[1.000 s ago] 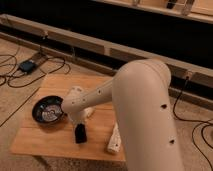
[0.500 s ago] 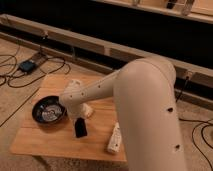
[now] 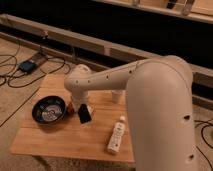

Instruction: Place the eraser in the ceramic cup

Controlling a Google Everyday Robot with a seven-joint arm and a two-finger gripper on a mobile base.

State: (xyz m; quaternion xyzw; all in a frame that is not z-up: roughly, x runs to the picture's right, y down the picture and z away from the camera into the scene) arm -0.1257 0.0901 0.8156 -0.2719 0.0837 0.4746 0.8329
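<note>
I have the pincer (image 3: 82, 108) closed on the eraser (image 3: 84, 116), long axis near upright, above mid desk (image 3: 65, 142). The ceramic cup (image 3: 117, 96) stands beyond, nearer the far edge.

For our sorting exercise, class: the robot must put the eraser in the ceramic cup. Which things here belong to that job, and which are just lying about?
Job: eraser, held in the shut claw just above the table; ceramic cup, near the table's far edge.
Lying about: dark bowl, cream-white block, floor cables.
</note>
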